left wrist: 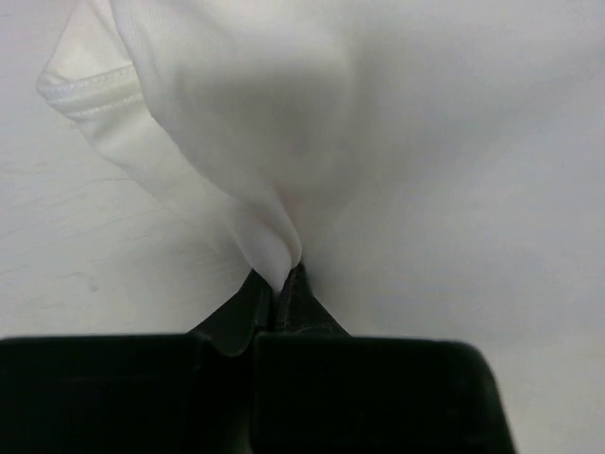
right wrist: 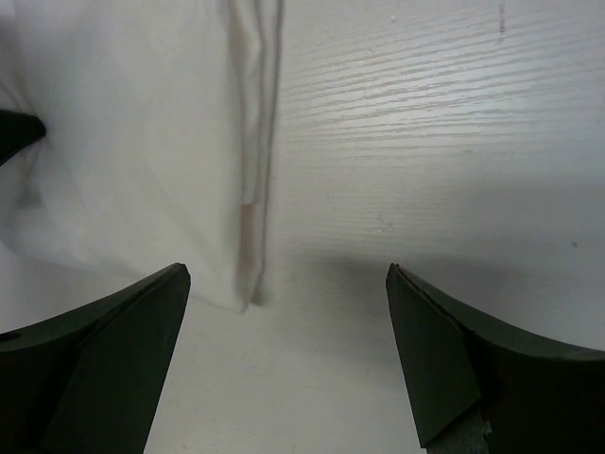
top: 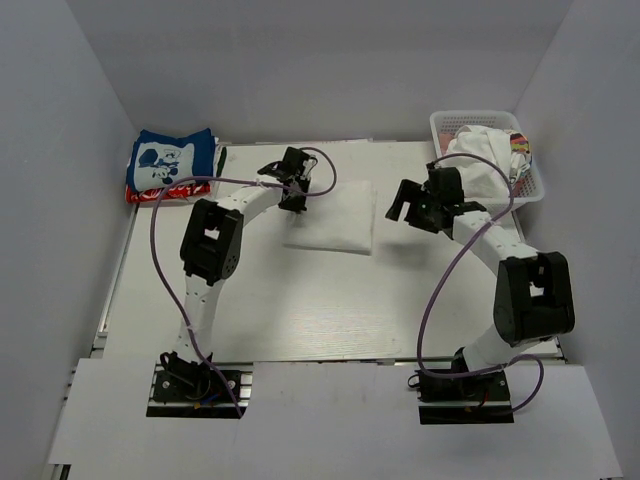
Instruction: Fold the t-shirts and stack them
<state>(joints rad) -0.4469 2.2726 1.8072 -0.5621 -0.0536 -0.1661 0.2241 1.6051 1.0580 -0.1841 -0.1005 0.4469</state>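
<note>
Top external: white t-shirt lies btw both grippers.
Left gripper pinches its left edge, stack farther left; right gripper open by right edge.

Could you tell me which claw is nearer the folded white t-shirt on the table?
Left. The left claw is shut on the white t-shirt near its far-left corner; the right claw hangs open by its right edge, gripping nothing.

A white table is carrying a folded white t-shirt near its far edge, a shirt stack at its far-left corner and a basket at its far-right corner.
</note>
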